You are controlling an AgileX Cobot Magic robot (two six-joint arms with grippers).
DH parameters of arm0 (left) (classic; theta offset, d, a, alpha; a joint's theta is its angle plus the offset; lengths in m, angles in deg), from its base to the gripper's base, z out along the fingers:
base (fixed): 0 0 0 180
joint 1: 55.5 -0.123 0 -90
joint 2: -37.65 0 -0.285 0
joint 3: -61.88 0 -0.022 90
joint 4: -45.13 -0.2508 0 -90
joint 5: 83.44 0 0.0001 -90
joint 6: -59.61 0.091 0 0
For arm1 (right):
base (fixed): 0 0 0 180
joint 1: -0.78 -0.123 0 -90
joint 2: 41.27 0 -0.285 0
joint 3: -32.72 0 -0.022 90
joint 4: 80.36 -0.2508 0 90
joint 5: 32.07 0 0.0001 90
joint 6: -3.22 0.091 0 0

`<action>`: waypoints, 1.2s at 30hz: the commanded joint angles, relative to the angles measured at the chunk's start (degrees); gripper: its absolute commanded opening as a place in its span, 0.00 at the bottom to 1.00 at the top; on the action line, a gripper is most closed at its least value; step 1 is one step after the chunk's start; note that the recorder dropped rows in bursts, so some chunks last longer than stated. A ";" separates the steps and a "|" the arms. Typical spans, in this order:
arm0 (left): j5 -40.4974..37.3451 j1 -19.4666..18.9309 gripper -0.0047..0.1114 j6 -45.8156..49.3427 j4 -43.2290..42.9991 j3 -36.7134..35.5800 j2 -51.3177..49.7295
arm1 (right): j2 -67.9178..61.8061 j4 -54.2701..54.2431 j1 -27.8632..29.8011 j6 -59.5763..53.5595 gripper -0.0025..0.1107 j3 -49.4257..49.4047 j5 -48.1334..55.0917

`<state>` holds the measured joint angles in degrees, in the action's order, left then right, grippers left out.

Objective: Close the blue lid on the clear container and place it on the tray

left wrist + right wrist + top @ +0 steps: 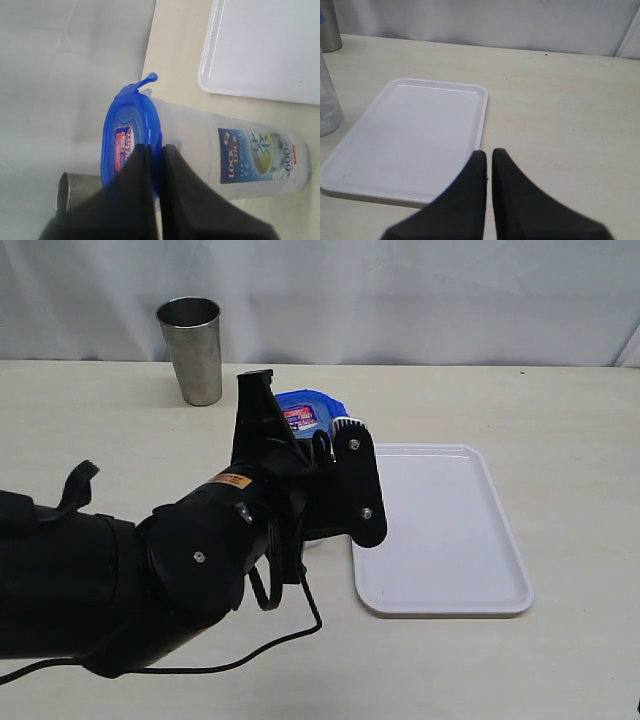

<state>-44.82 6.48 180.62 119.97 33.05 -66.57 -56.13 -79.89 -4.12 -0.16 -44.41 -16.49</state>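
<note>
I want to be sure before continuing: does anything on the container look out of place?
Yes. One flap of the blue lid sticks outward instead of lying against the clear container, so it seems unlatched. The tray looks normal.

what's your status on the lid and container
Left gripper shut against blue lid; right gripper shut by the tray. Lid on clear container, one flap up. Tray bare.

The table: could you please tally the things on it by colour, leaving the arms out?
Blue: 1, the round blue plastic lid
Clear: 1, the tall clear plastic container
White: 1, the flat white rectangular plastic tray
Silver: 1, the steel tumbler
Total: 4
</note>
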 commanded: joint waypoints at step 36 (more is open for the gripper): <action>-3.01 4.04 0.14 1.79 17.39 -0.28 11.26 | -0.11 -0.06 0.22 0.23 0.06 -0.09 -0.54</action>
<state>-46.50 10.41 180.62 136.50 33.02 -56.71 -56.13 -79.89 -4.12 -0.16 -44.41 -16.49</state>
